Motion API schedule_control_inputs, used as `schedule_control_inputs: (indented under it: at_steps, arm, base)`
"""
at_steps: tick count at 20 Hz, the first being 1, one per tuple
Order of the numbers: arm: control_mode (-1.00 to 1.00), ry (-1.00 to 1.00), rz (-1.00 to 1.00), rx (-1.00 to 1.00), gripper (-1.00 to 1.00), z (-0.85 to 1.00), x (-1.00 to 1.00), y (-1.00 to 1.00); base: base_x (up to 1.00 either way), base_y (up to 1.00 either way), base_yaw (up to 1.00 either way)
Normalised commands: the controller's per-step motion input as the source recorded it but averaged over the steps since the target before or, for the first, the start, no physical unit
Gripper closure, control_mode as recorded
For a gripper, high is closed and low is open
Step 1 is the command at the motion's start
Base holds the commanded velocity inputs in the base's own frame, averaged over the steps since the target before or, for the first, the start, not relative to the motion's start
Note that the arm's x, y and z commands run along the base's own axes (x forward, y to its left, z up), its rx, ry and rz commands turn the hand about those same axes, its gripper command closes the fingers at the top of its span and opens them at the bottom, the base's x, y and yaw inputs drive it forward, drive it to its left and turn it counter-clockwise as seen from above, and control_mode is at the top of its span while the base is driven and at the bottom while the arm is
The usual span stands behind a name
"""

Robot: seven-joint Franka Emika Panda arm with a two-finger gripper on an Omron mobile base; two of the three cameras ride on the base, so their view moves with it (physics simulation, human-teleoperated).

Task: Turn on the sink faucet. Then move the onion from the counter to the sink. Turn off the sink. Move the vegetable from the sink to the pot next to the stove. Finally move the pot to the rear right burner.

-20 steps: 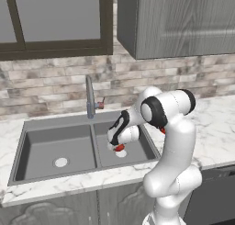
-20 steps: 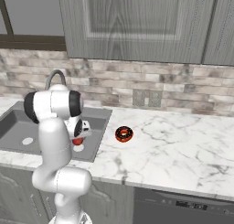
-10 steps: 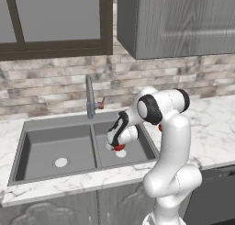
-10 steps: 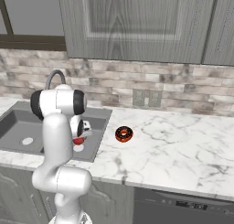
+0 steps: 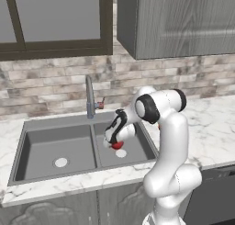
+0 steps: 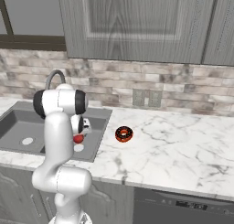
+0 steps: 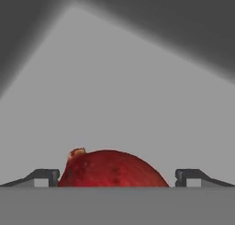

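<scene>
Big picture first: the counter (image 6: pixel 173 141), white marble with grey veins, runs wide and bare to the right of the sink (image 5: pixel 55 146), with plenty of open slab out there. On it, just past the sink's right edge, sits a round dark brown ring-shaped thing with reddish flecks (image 6: pixel 123 134), alone and well apart from everything else. The sink is a grey double basin sunk into the slab; the left basin lies open with its pale drain (image 5: pixel 61 162) showing, and the divider wall runs up toward the sink faucet (image 5: pixel 90 98), which stands at the back rim between the basins, its small reddish lever at the base.

The arm folds over the front right corner of the sink and reaches down into the right basin, inside its walls. The gripper (image 5: pixel 115 141) hangs low there, near the basin's drain, with the divider close on its left and the right wall further off.

And the onion (image 7: pixel 108 170): from the hand view it sits right between the two dark fingertips (image 7: pixel 43 177), red skin and a small stem nub on top, with a small gap to the right fingertip only. The jaws stand spread wide, nothing clamped. Beyond the onion, smooth grey basin floor stretches away to the darker walls.
</scene>
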Motion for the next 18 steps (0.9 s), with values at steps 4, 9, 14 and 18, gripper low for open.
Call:
schedule_control_inputs:
  at_steps: [4, 9, 14, 18]
  arm:
    - [-1.00, 0.00, 0.00, 0.00, -1.00, -0.15, -0.09, -0.05]
    - [-1.00, -0.02, 0.00, 0.00, -1.00, -0.06, -0.37, -0.13]
    - [-1.00, -0.01, 0.00, 0.00, -1.00, -0.13, -0.34, 0.00]
    - [-1.00, -0.01, 0.00, 0.00, -1.00, -0.09, -0.28, 0.00]
  base:
    - [0.00, 0.00, 0.00]
    - [0.00, 0.00, 0.00]
    - [0.00, 0.00, 0.00]
    - [0.00, 0.00, 0.00]
